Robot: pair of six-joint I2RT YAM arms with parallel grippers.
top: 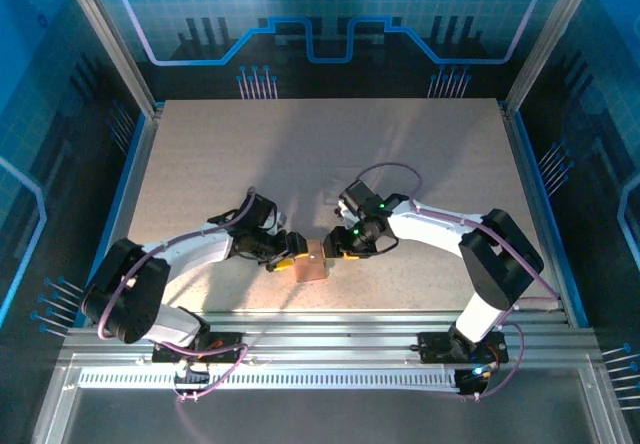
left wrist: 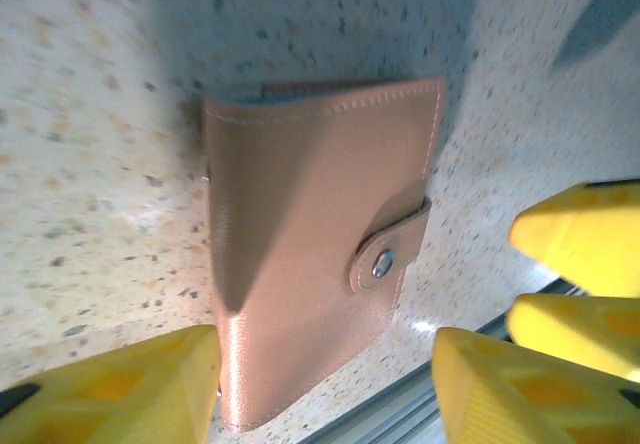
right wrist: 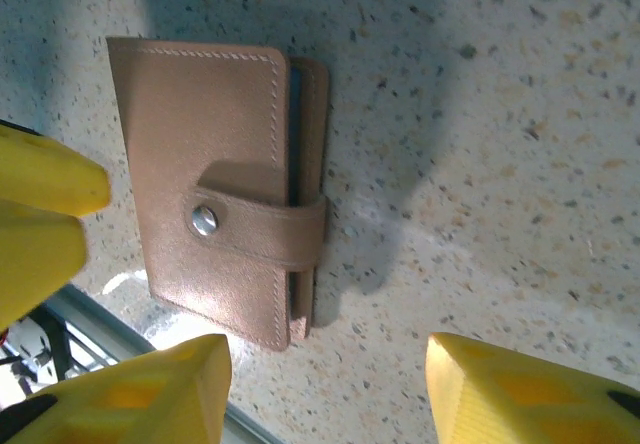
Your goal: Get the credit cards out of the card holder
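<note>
Speckled worktop [top: 400, 164]; holder [top: 313, 265] shut, tab [right wrist: 255, 229] snapped. Left gripper [left wrist: 325, 349] and right gripper [right wrist: 328, 349] spread, flanking it. Step: closing in. Next, likely: pin holder, unsnap tab.

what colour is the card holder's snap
Silver; the snap on the card holder shows best in the right wrist view.

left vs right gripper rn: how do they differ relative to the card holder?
Left gripper has the near end of the card holder between its fingers; right gripper spans mostly table beside the strap. Left gripper sits on the holder's left, right gripper on its right. Shared: both open, neither gripping the snapped-shut holder.
</note>
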